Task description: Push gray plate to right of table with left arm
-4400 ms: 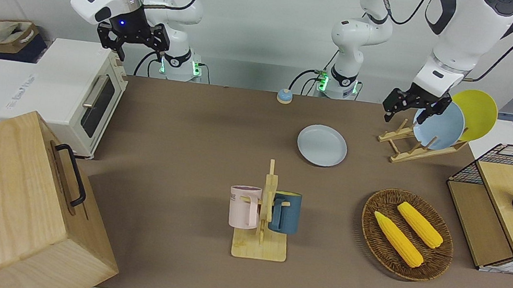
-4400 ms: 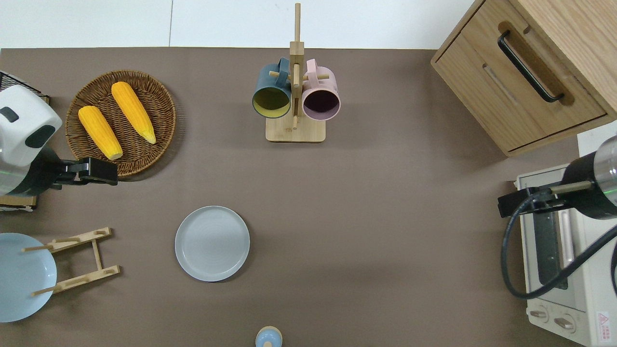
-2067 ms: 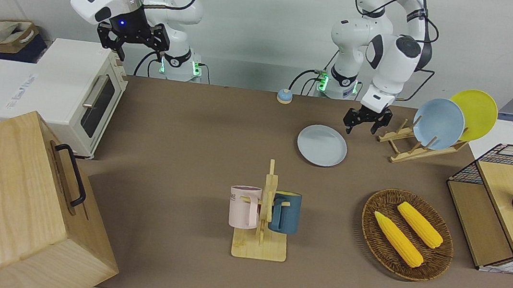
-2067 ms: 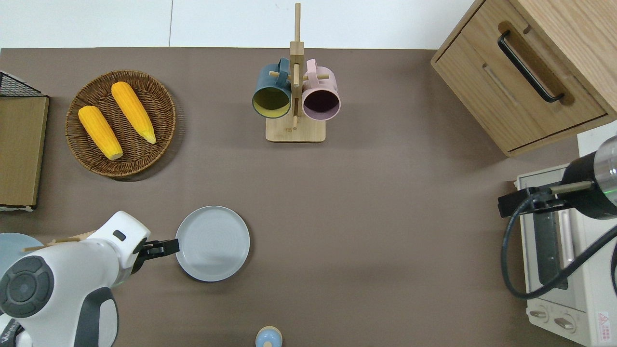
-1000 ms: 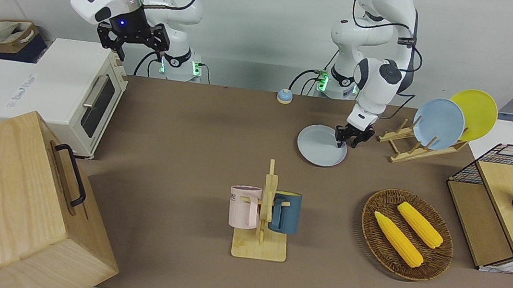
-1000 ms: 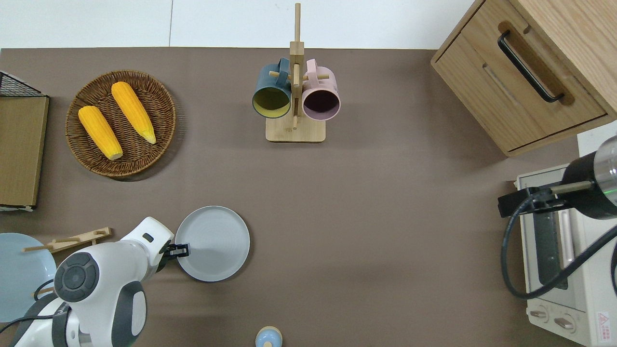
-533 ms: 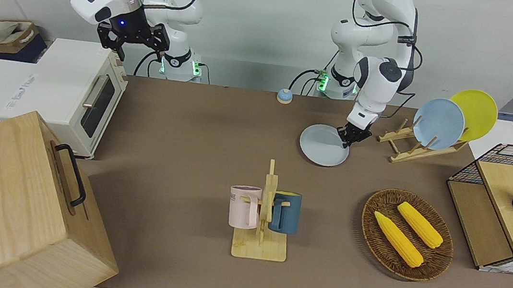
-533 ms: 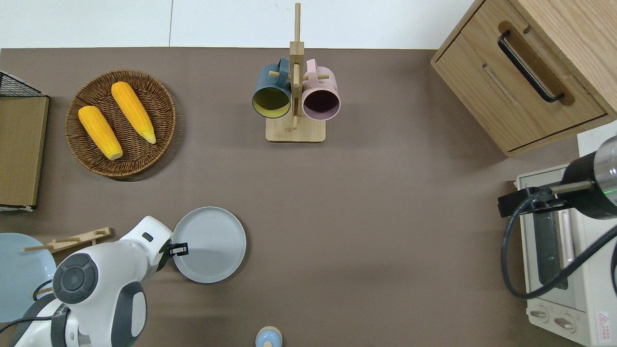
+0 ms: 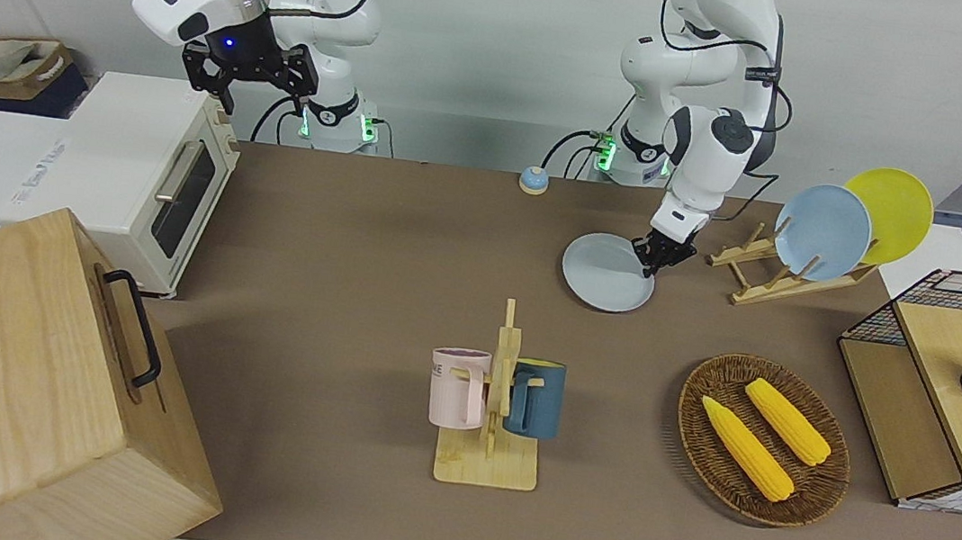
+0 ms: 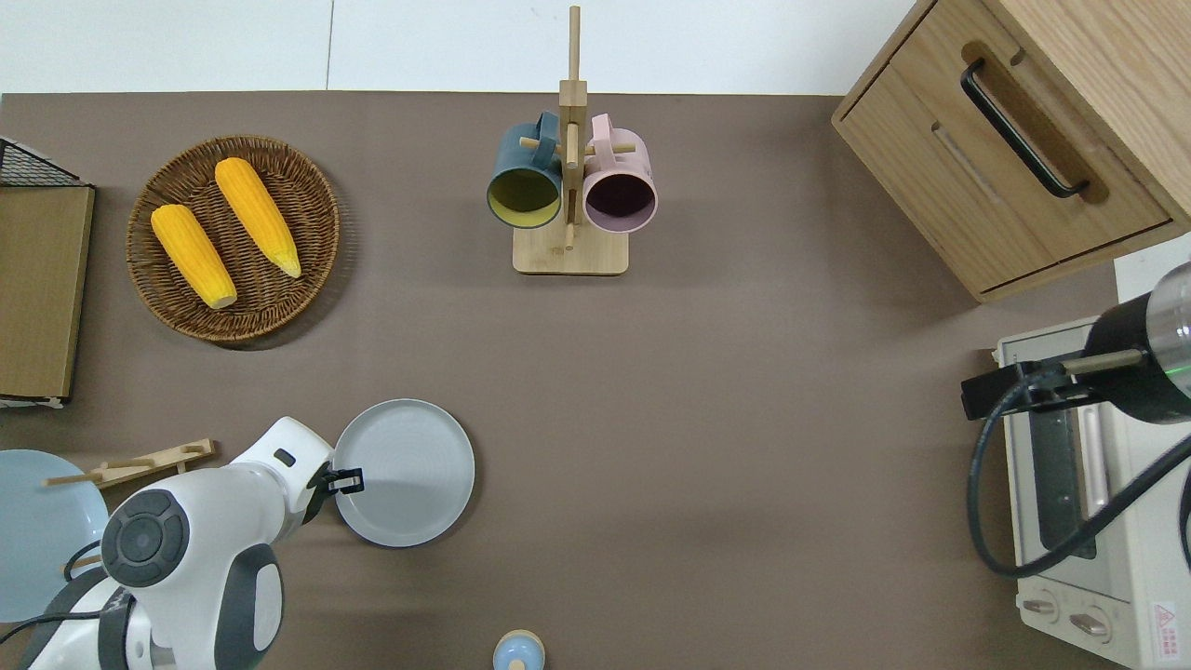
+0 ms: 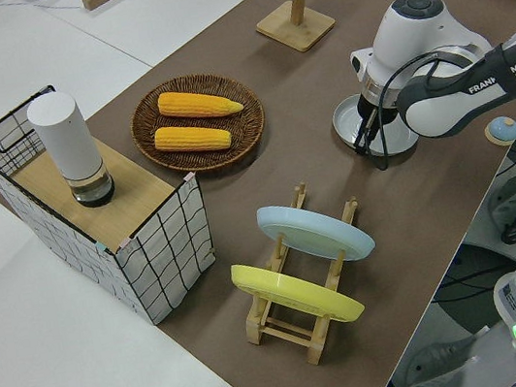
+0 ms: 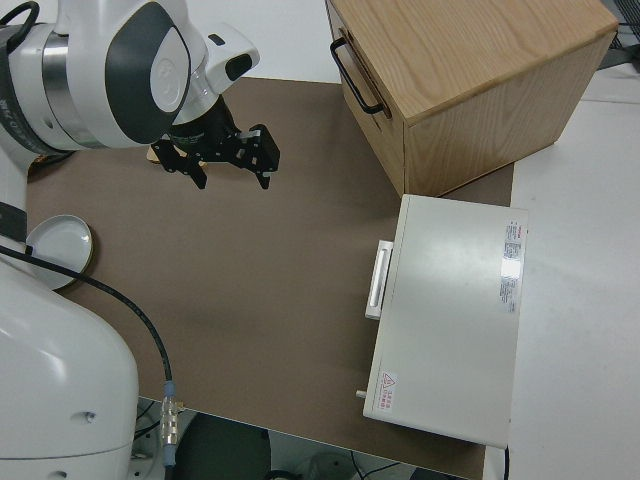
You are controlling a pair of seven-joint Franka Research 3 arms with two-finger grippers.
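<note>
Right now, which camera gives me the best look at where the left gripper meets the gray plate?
Overhead: the left gripper sits at the gray plate's rim, whole plate visible. Front shows them slanted; left side hides part of the plate; right side shows only the plate.

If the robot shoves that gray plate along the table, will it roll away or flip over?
Probably neither. The gray plate lies flat on the table, shallow with a low rim, so it should slide, not roll. It looks stiff, so it likely keeps its shape. The left gripper is at the rim on one side, off centre, so the plate may turn a little as it goes.
</note>
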